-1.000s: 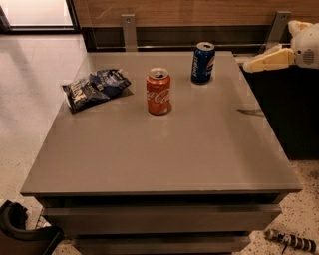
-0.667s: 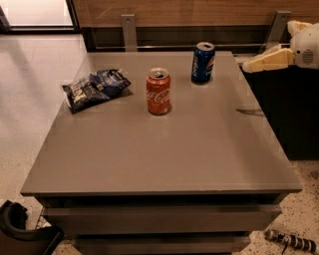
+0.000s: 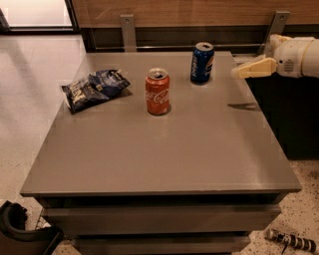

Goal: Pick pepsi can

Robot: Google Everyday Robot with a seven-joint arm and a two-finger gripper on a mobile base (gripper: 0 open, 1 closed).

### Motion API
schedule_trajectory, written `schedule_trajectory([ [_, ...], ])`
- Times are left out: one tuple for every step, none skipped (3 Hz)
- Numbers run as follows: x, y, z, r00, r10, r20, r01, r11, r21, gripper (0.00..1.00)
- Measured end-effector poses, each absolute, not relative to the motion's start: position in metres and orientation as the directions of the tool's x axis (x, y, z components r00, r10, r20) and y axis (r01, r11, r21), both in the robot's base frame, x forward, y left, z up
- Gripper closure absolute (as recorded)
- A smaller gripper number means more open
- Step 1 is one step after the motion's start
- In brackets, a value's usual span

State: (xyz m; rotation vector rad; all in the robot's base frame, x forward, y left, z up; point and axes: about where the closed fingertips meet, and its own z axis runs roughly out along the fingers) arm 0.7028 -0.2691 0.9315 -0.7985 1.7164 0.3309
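**Hovering at the Right Edge of the Table**

The gripper point(image 3: 241, 71) hangs in the air at the far right side of the table point(image 3: 149, 154). It is pale yellow and points left, toward the cans. It comes off a fat white arm point(image 3: 299, 57) that reaches in from the right. The gripper is open. It is not touching anything. Its thin dark shadow point(image 3: 242, 105) lies on the table top just under it.

The pepsi can point(image 3: 202, 63) is the nearest thing to the gripper. It stands up straight near the back edge of the table, a little to the gripper's left. It is dark blue with a silver top. There is a gap between the can and the gripper.

Next comes a red can point(image 3: 157, 91). It stands up straight too, closer to the front and to the left of the blue can. The two cans do not touch.

Farther left lies a crinkled blue-and-white snack bag point(image 3: 93, 88), flat on the table near the left edge.

The table is gray and square. Behind it is a brown wood wall point(image 3: 174, 12).
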Motion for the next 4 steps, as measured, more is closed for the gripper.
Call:
schedule_trajectory([
  [0.736, -0.242, 0.896, -0.113, -0.252, -0.961, -0.716, 0.691, -0.097, 0.0],
  [0.758, -0.217, 0.876, -0.11, -0.204, -0.973, -0.756, 0.653, -0.052, 0.0],
  [0.768, -0.2, 0.868, -0.094, -0.177, -0.98, -0.778, 0.627, -0.038, 0.0],
  [0.772, -0.186, 0.868, -0.063, -0.155, -0.986, -0.792, 0.609, -0.045, 0.0],
])
